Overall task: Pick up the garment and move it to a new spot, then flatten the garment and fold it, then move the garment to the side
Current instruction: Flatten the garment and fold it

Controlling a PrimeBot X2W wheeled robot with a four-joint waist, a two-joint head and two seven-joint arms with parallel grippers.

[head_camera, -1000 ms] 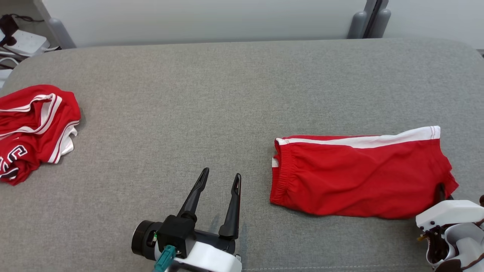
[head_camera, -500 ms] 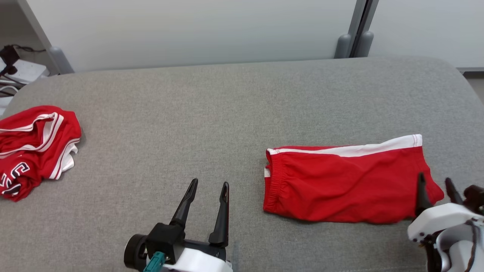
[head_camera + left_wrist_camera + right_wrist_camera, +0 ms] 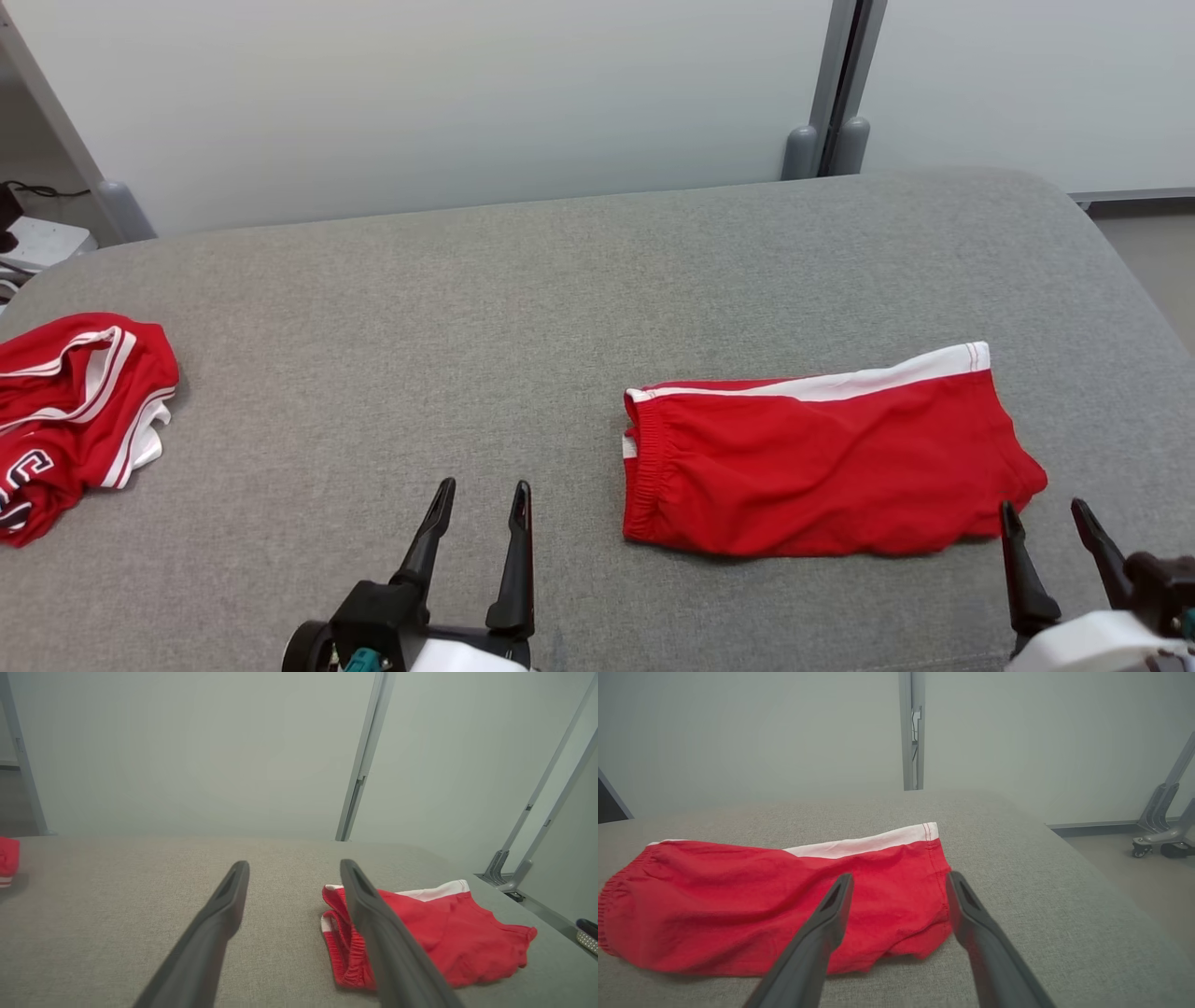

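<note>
Across broad grey fabric-covered surface (image 3: 560, 280), folded red cloth shorts with white side stripe (image 3: 822, 467) lying right of centre; could drag loose hem corner and spoil the fold on a one-sided pull; right gripper (image 3: 1042, 508) now backed off that hem, empty, fingers parted; left gripper (image 3: 485, 487) likewise spread, empty; head camera tilted up since.
</note>
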